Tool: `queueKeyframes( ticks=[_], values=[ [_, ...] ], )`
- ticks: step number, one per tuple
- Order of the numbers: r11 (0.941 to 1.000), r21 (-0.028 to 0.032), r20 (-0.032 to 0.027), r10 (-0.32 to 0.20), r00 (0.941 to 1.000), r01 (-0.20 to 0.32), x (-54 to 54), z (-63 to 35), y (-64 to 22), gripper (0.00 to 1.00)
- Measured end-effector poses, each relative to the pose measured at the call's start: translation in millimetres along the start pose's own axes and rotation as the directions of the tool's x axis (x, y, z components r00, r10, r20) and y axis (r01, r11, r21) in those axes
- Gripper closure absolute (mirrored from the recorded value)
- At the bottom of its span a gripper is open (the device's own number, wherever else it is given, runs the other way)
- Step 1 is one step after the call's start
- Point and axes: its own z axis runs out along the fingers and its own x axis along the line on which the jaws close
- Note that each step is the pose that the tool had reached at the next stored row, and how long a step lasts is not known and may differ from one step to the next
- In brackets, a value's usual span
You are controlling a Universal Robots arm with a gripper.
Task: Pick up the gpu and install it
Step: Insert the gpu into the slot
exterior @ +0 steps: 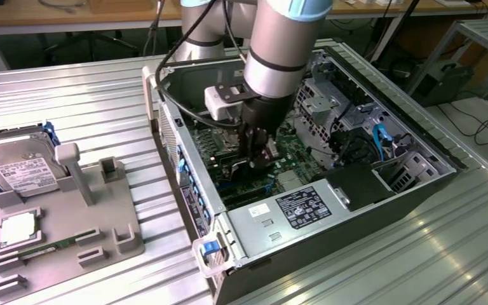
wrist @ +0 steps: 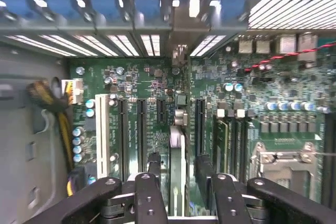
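Gpu (wrist: 177,148) upright on motherboard (wrist: 273,93), claw (wrist: 178,161) spread around it

There was one robot arm (exterior: 274,44) with one gripper (exterior: 257,155). One open computer case (exterior: 396,190) lay on the table, with one motherboard (wrist: 157,77) inside. On the board I counted four long black slots (wrist: 142,129) and one white slot (wrist: 103,129). One gpu (wrist: 177,150) stood edge-on there. Outside, one grey holder tray (exterior: 66,216) carried one hard drive (exterior: 20,165).

gpu (wrist: 177,153), thin card seen edge-on, pale silvery edge, standing upright on the green motherboard (wrist: 273,93), among dark expansion slots (wrist: 142,129), inside the open computer case (exterior: 312,244)
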Motion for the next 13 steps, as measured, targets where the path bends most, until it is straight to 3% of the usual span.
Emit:
queueKeyframes(
  ticks=[4,9,12,13],
  values=[
    [1.0,0.0012,0.0001,0.0,1.0,0.0,-0.3,-18.0,0.3,0.59],
    [1.0,0.0013,0.0001,0.0,1.0,0.0,-0.3,-19.1,0.4,0.6],
    [1.0,0.0012,0.0001,0.0,1.0,0.0,-0.3,-19.2,0.4,0.79],
    [1.0,0.0012,0.0,0.0,1.0,0.0,-0.3,-19.2,0.4,0.79]
  ],
)
